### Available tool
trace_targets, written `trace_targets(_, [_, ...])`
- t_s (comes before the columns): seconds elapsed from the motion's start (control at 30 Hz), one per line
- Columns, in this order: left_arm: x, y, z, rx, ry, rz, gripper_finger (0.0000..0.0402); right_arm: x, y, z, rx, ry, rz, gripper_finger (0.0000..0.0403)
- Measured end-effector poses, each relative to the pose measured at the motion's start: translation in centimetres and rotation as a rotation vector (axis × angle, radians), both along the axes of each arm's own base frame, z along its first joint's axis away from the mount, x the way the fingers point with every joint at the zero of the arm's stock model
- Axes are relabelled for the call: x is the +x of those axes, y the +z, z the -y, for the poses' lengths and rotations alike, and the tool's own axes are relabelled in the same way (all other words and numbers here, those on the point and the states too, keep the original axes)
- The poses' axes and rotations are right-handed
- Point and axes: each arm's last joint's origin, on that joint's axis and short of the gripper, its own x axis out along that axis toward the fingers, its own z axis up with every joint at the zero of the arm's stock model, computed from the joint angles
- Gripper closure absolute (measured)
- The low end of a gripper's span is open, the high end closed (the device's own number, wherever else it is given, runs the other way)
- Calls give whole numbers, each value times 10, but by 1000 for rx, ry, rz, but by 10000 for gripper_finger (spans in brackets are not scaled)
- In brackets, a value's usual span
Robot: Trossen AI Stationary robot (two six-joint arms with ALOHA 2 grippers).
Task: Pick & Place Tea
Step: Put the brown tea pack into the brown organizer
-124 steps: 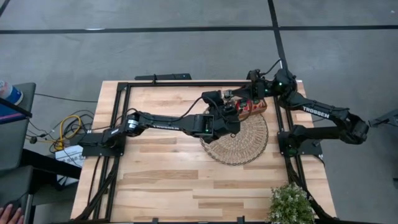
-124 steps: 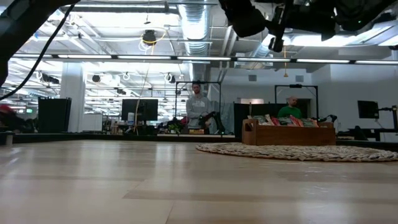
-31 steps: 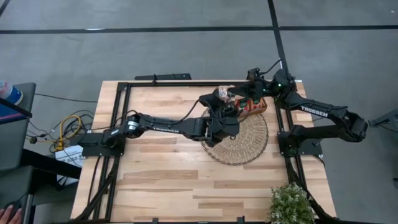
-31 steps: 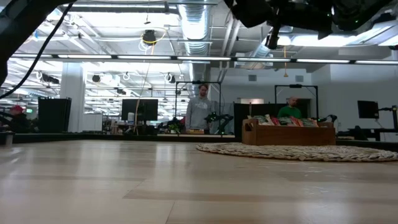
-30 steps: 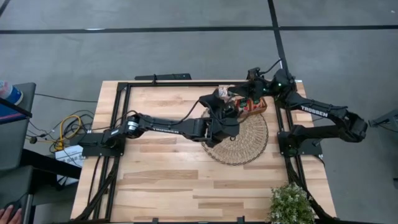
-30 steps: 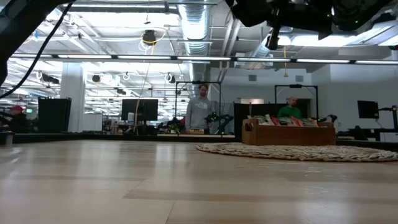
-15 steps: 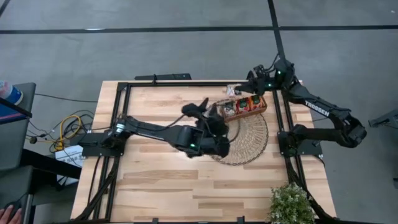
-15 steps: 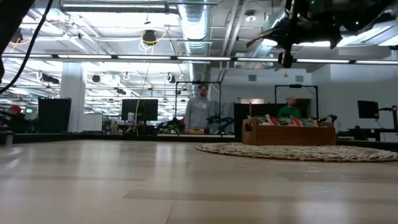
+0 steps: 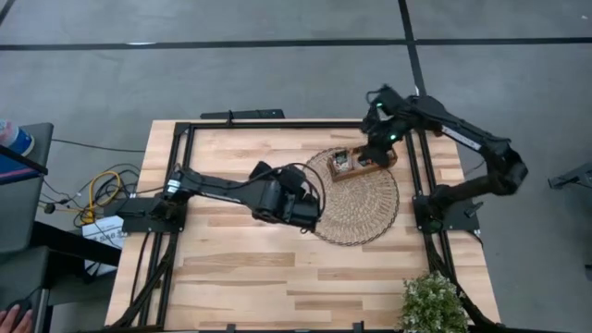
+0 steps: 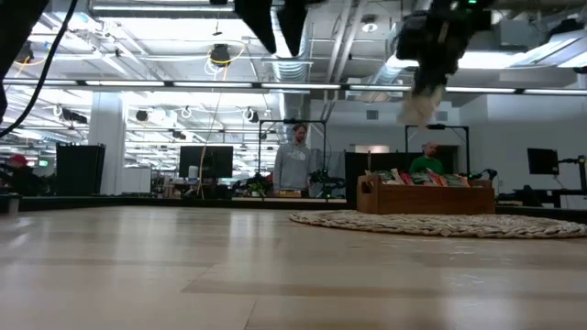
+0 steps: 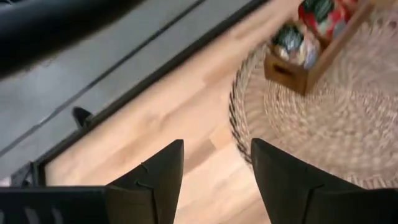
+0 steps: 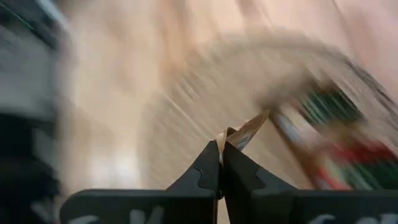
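A: What does the step in hand ask for, as you judge it?

B: The right gripper [image 12: 222, 151] carries one pale tea sachet [image 12: 245, 133] high above the wooden tray [image 9: 363, 163], so I think the placing comes next. It should bring the sachet over a compartment with free room, go down slowly and hold it upright, so that it slides between the other sachets [image 11: 314, 17] and does not fold on the tray wall. Which compartment has room, I cannot tell from here.

A: How does the right gripper hold it?

B: The fingers are pressed fully together and only an edge of the sachet is pinched at the tips. In the low view the sachet [image 10: 418, 104] hangs free below the gripper, above the tray [image 10: 424, 198], touching nothing. A thin grip like this can slip, so no fast swing.

A: And the left gripper [image 11: 214, 163]?

B: It is over the bare wood of the table [image 9: 240, 264], just beside the rim of the round wicker mat [image 9: 363, 215]. Its fingers stand partly apart and nothing is between them. It is drawing back to the left.

A: Where are the rest of the sachets?

B: In the tray, which stands on the far part of the mat
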Motion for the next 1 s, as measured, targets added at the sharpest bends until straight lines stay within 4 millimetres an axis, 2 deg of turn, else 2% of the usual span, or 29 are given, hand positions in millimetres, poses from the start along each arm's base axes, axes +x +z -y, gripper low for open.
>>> trace_targets(0.07, [1, -11, -4, -33, 14, -37, 220, 12, -2, -1, -107, 41, -175, 403])
trace_targets(0.13, [0, -22, -8, -50, 26, -86, 220, 27, 0, -2, -218, 83, -254, 403])
trace_targets(0.3, [-7, -57, -16, -39, 79, -197, 220, 59, 5, -9, -422, 243, -310, 403])
trace_targets(0.47, [-21, -78, -19, -7, 146, -218, 222, 81, 1, -19, -494, 413, -312, 403])
trace_targets(0.6, [-40, -76, -23, 29, 198, -135, 246, 88, -11, -18, -495, 504, -342, 403])
trace_targets(0.83, [-86, -53, -33, 77, 219, 129, 328, 96, -28, -10, -545, 627, -398, 403])
trace_targets(1.0, [-109, -42, -40, 157, 221, 189, 351, 103, -42, -7, -582, 725, -452, 403])
